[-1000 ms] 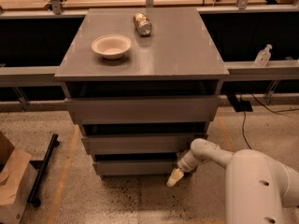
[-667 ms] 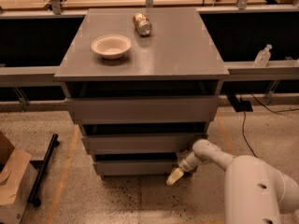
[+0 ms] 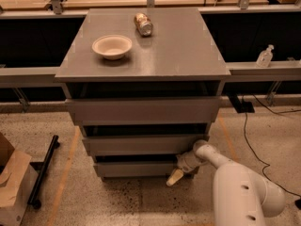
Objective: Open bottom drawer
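hanging gripper (image 3: pixel 175 176) beside bottom drawer (image 3: pixel 136 169), right end

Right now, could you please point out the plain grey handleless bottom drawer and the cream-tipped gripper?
plain grey handleless bottom drawer (image 3: pixel 134 169): camera view, middle of its flat front panel.
cream-tipped gripper (image 3: pixel 174 177): camera view, its pale tip, by the drawer's right end.

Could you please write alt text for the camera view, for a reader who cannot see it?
The robot's gripper sits low at the right end of the bottom drawer of a grey three-drawer cabinet. A bowl and a tipped can rest on the cabinet's top.
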`<state>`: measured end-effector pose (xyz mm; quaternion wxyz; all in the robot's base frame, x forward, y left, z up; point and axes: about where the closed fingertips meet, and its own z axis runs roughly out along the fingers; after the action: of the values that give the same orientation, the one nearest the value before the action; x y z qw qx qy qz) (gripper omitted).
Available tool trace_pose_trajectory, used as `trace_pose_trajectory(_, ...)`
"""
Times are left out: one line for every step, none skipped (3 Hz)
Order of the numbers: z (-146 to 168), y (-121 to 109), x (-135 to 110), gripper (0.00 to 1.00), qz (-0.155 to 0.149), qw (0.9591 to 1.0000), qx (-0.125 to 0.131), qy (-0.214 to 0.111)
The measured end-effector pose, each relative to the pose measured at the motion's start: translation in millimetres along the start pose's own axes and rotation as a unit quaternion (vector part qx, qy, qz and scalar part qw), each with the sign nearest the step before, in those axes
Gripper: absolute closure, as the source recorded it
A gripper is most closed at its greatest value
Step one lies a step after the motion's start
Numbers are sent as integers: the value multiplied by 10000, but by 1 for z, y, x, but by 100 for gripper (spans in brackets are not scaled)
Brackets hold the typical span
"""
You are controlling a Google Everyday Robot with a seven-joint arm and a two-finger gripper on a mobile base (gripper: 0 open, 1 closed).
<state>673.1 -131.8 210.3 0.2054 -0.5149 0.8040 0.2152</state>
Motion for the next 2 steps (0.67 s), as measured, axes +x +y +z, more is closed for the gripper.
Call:
trace_pose_trajectory(9,-4,5,0,54,10000,-66,32)
trace_pose_trajectory(9,-2,6,0,53,10000,-66,33)
